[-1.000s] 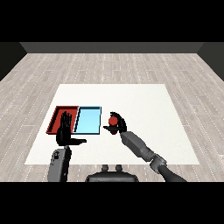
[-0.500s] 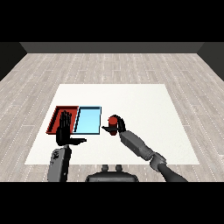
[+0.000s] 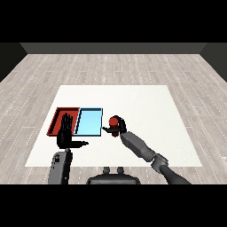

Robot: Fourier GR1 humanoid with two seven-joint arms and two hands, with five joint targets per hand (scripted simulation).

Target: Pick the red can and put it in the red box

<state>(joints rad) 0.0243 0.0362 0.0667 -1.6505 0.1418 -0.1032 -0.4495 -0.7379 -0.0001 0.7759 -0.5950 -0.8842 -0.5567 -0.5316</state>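
1. at left of centre the shallow red tray (image 3: 56, 119) is partly covered by the raised black left hand (image 3: 66, 134), fingers straight and spread, holding nothing; it could block the drop.
2. the light blue tray (image 3: 88, 122) sits between; a short carry risks landing there.
3. just right of centre the black right hand (image 3: 119, 127) curls round the small red can (image 3: 115, 121).
4. compared with a second ago, can and right hand sit slightly further left, nearer the trays.

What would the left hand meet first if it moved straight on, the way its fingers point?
Probably the red tray: the left hand, fingers straight, points up-view over it. Height unclear.
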